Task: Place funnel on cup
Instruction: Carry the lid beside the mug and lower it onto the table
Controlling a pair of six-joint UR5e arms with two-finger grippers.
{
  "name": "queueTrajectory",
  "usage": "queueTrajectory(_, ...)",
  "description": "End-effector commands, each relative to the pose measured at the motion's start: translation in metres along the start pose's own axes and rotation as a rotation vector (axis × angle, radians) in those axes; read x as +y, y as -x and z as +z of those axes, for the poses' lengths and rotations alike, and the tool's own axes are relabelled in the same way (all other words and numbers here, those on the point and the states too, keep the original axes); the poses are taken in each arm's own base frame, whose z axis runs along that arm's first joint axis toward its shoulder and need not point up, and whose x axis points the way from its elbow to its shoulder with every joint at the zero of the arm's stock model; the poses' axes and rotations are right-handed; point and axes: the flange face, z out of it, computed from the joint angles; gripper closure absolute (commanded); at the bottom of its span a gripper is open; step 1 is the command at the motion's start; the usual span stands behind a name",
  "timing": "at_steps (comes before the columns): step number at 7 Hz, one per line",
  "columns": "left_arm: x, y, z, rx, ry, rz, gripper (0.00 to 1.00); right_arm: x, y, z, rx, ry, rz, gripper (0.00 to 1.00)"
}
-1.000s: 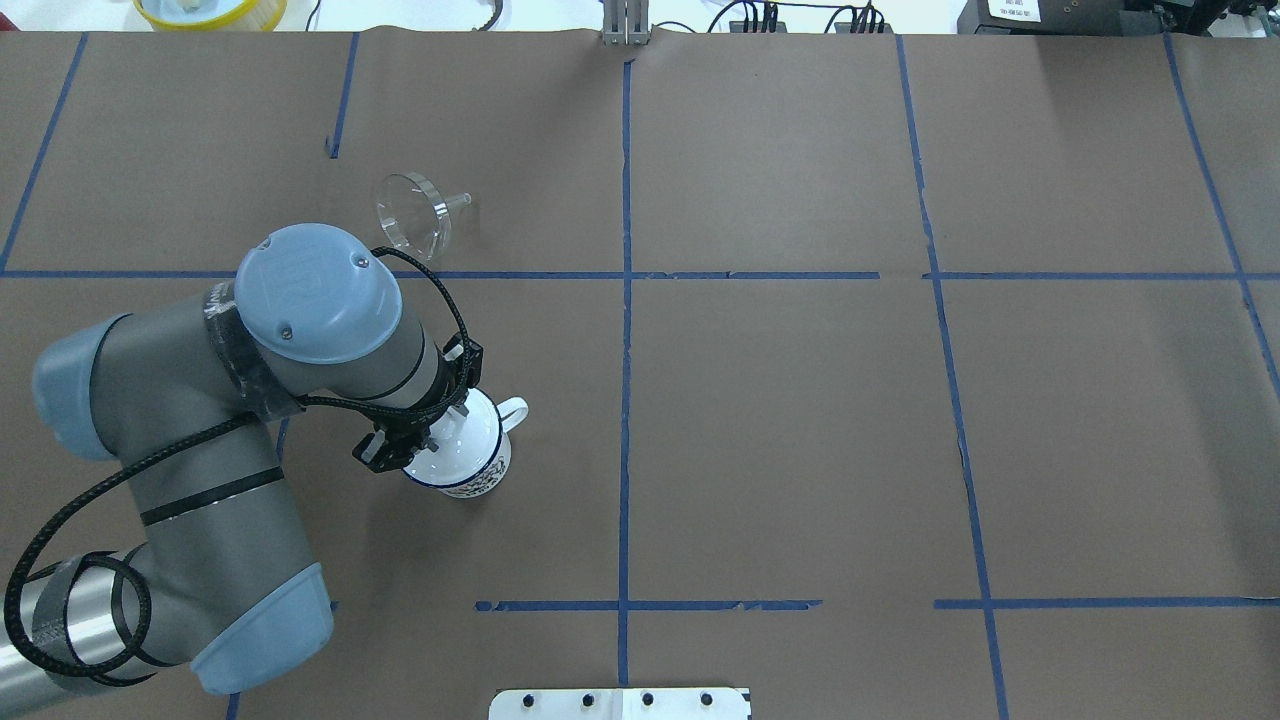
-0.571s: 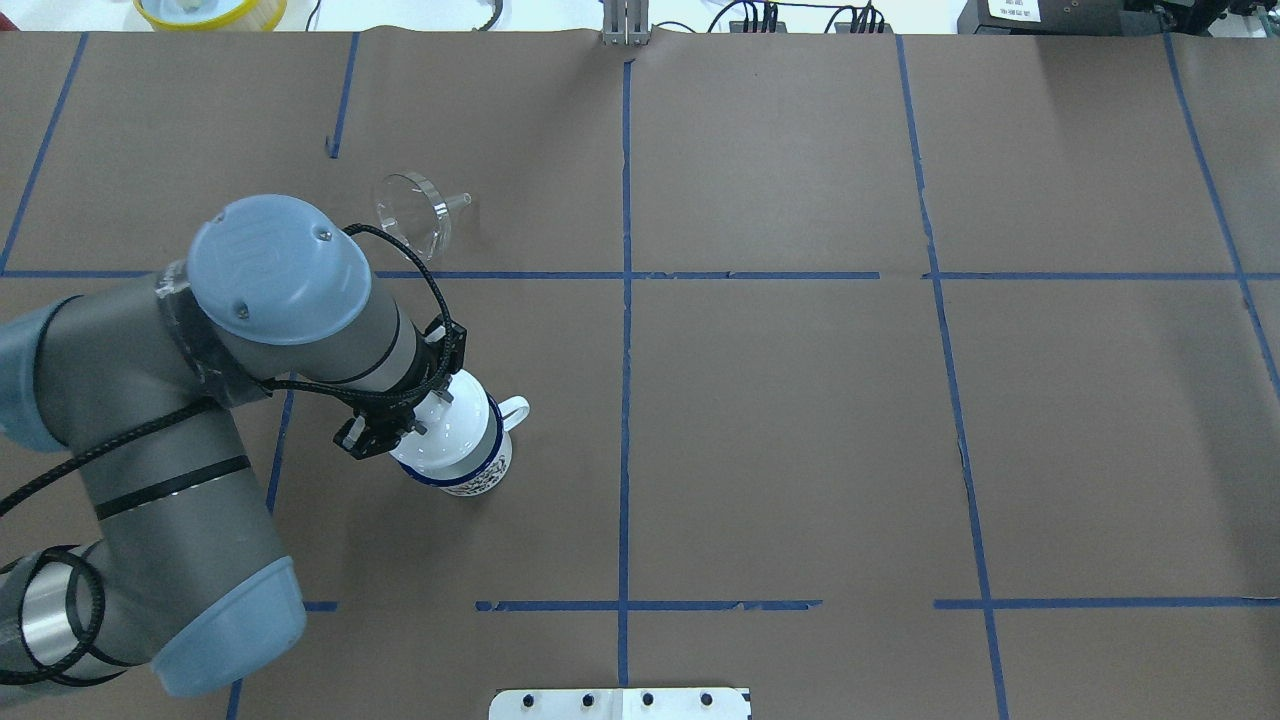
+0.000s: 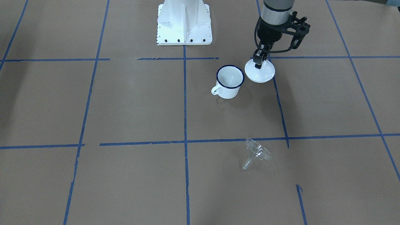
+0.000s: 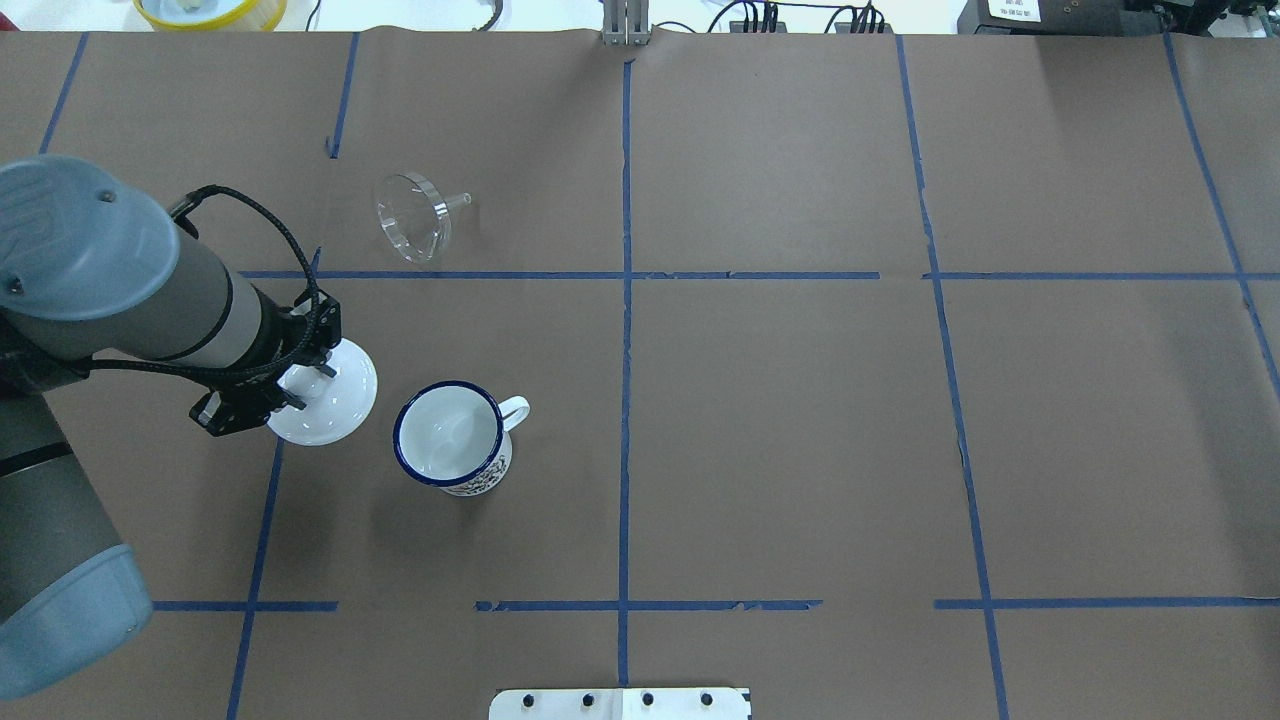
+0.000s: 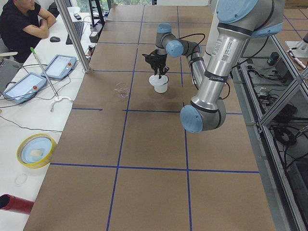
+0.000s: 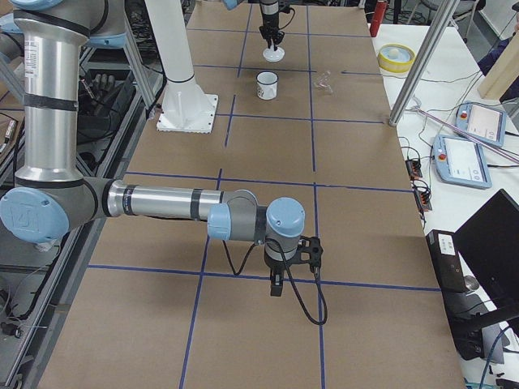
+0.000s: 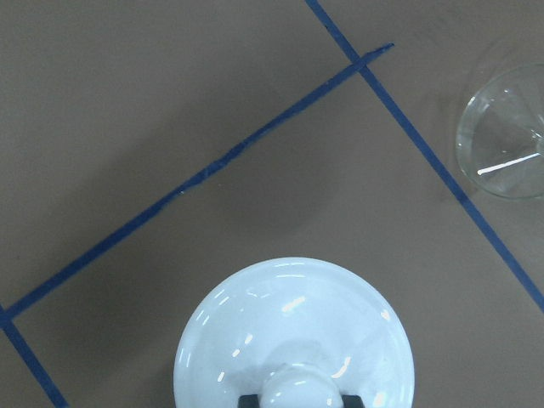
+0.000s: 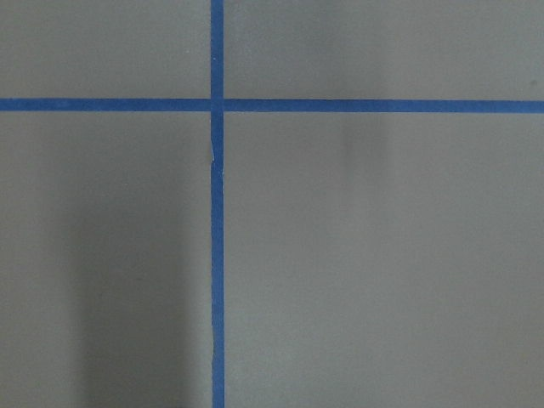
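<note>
Lid (image 4: pixel 340 410) now off cup (image 4: pixel 447 437), in left hand (image 3: pixel 259 62)

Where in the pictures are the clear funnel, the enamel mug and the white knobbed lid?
clear funnel (image 4: pixel 410 222), overhead exterior view, on the wide cone.
enamel mug (image 4: pixel 447 440), overhead exterior view, on the inside bottom.
knobbed lid (image 4: pixel 342 402), overhead exterior view, on the bare part of the dome.
</note>
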Motion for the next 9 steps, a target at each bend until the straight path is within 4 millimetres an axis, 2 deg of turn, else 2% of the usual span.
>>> queueTrajectory(1, -0.034, 0.026, 0.074, -0.090, 0.001, -0.034, 1.00, 0.000, 0.000, 0.000, 0.000, -0.001, -0.001, 0.00)
queueTrajectory(2, -0.033, 0.013, 0.100, -0.108, 0.012, -0.036, 1.00, 0.000, 0.000, 0.000, 0.000, 0.000, 0.000, 0.00)
queueTrajectory(3, -0.038, 0.009, 0.125, -0.112, 0.018, -0.043, 1.00, 0.000, 0.000, 0.000, 0.000, 0.000, 0.000, 0.00)
queueTrajectory(5, -0.037, 0.008, 0.127, -0.080, 0.058, -0.108, 1.00, 0.000, 0.000, 0.000, 0.000, 0.000, 0.000, 0.00)
queueTrajectory(6, -0.036, 0.008, 0.126, -0.078, 0.060, -0.100, 0.91, 0.000, 0.000, 0.000, 0.000, -0.001, -0.001, 0.00)
queueTrajectory(7, -0.037, 0.009, 0.126, -0.074, 0.062, -0.099, 0.18, 0.000, 0.000, 0.000, 0.000, -0.001, -0.001, 0.00)
queueTrajectory(8, -0.035, 0.010, 0.123, -0.074, 0.079, -0.105, 0.00, 0.000, 0.000, 0.000, 0.000, 0.000, 0.000, 0.00)
queueTrajectory(9, -0.034, 0.010, 0.115, -0.088, 0.123, -0.110, 0.00, 0.000, 0.000, 0.000, 0.000, 0.000, 0.000, 0.00)
